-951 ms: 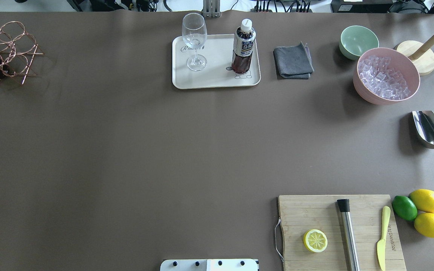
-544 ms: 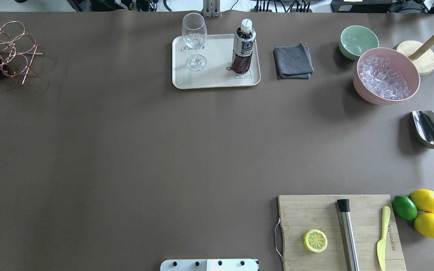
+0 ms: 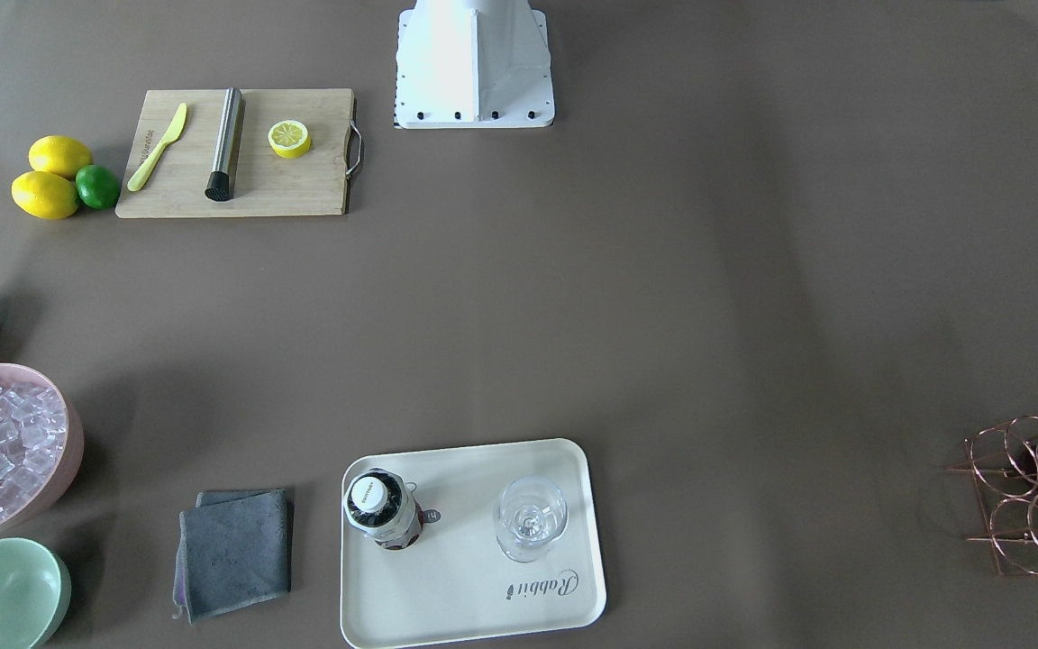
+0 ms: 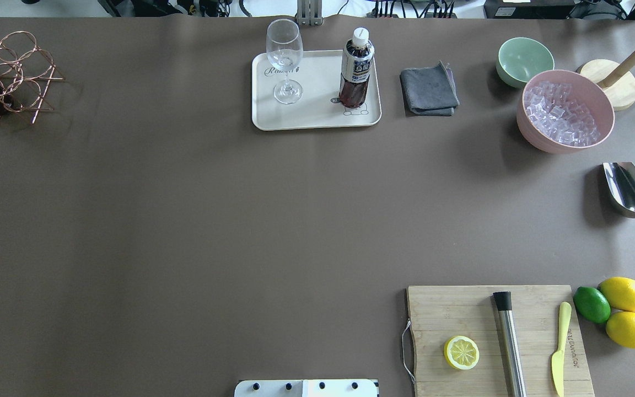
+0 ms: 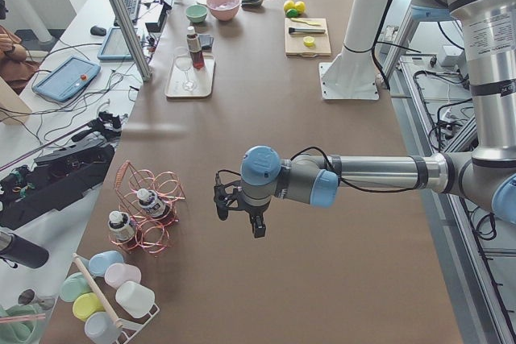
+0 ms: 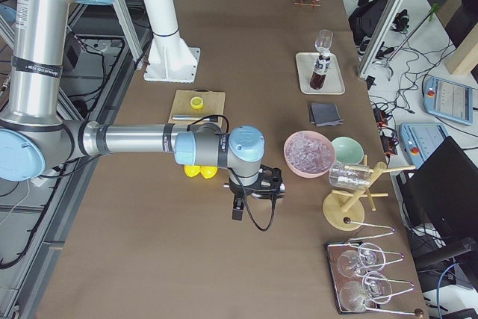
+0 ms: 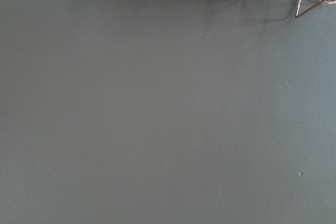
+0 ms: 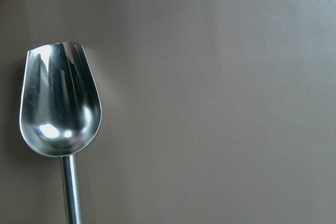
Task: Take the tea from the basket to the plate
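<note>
The tea point(image 4: 356, 69), a small bottle of dark red-brown drink with a white cap, stands upright on the right part of the cream plate point(image 4: 317, 118), beside a stemmed glass point(image 4: 285, 60). Both also show in the front view: tea point(image 3: 381, 509), plate point(image 3: 474, 613). The copper wire basket point(image 4: 11, 71) sits at the table's far left and holds other bottles point(image 5: 149, 201). My left gripper point(image 5: 239, 217) hangs over bare table near the basket point(image 5: 153, 207). My right gripper point(image 6: 254, 196) hangs near the pink ice bowl. Both are open.
A grey cloth point(image 4: 429, 89), mint bowl point(image 4: 524, 59), pink bowl of ice point(image 4: 564, 110) and steel scoop point(image 4: 629, 190) line the right side. The scoop shows at the left of the right wrist view point(image 8: 60, 103). A cutting board point(image 4: 461, 314) with lemon half, muddler and knife lies front right.
</note>
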Tool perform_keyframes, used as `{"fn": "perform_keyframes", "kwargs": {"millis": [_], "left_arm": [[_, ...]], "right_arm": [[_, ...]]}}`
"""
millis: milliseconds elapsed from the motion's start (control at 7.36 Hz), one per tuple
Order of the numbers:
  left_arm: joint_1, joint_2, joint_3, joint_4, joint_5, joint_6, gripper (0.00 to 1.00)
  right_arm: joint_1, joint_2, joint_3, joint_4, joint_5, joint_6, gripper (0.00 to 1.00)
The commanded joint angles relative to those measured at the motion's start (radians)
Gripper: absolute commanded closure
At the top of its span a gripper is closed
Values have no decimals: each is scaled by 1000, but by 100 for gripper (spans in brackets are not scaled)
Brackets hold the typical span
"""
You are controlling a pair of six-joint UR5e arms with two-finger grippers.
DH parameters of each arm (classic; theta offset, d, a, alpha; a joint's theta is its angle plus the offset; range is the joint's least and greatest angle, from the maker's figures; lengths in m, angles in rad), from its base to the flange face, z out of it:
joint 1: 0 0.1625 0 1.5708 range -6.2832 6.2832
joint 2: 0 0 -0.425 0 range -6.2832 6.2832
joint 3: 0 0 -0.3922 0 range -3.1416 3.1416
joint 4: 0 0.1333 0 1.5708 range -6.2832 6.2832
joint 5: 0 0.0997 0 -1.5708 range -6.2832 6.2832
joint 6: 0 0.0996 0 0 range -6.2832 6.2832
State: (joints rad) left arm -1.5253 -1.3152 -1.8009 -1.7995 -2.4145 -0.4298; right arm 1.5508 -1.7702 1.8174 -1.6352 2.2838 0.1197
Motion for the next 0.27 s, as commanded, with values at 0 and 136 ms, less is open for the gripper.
{"fn": "perform_keyframes", "kwargs": {"millis": [0, 136], "left_arm": [[-2, 11, -5, 3, 5, -3, 2], [-2, 14, -9, 3, 5, -13, 2]], "right_arm": [[0, 0, -1, 0, 0, 0, 0], [0, 0, -1, 0, 0, 0, 0]]}}
